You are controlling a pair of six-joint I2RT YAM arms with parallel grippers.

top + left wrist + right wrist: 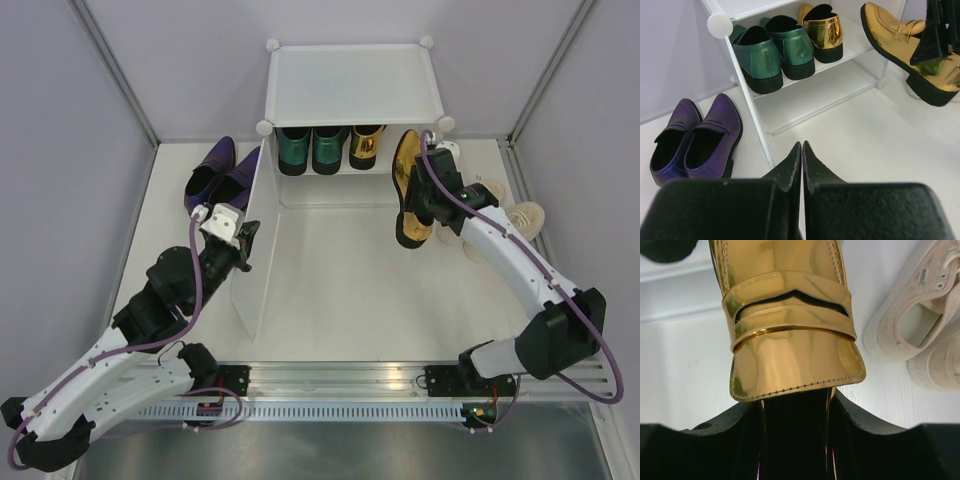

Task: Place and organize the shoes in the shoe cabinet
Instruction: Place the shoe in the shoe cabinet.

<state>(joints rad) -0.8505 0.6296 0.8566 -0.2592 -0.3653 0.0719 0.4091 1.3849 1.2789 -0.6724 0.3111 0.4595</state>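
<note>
Gripped at the heel by the right fingers (700, 450): shiny gold loafer (408, 185), tilted above the desk (330, 270) at 1 o'clock, outside the white translucent plastic cabinet (350, 85). Left fingers (790, 172) closed on nothing. Level the sole, ease into the gap (857, 42) at 3 o'clock of the shelved mate (824, 30). Beige sneakers (920, 315) close only from the right wrist; shelf gap only from the left.

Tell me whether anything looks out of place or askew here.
Nothing spilled or damaged. One gold loafer hangs tilted in the right tool before the cabinet, apart from its mate inside. The purple pair and beige sneakers sit on the table outside it.
</note>
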